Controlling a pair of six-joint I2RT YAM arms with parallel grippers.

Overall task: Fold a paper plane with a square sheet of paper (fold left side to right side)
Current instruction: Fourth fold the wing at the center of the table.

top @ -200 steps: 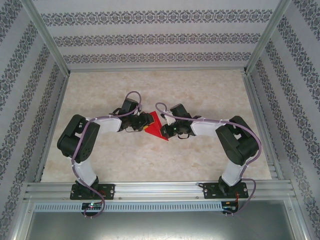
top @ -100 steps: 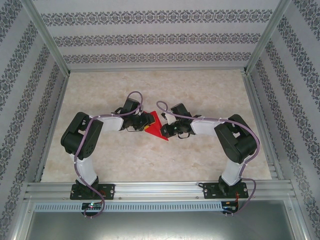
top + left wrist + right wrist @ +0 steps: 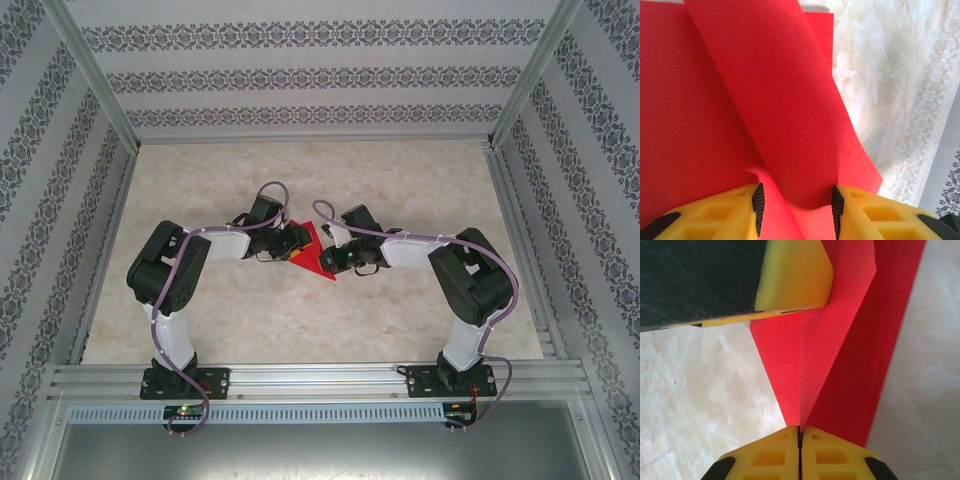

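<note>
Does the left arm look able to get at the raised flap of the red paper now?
Probably yes: the left arm has its jaws apart around the flap of the red paper, nothing between. The right arm, jaws shut, is at its tip.

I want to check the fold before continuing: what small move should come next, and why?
Probably push the left fingers slightly further right, laying the raised flap of the red paper flat: it stands curled between them, while the shut right fingers rest on its tip.
</note>
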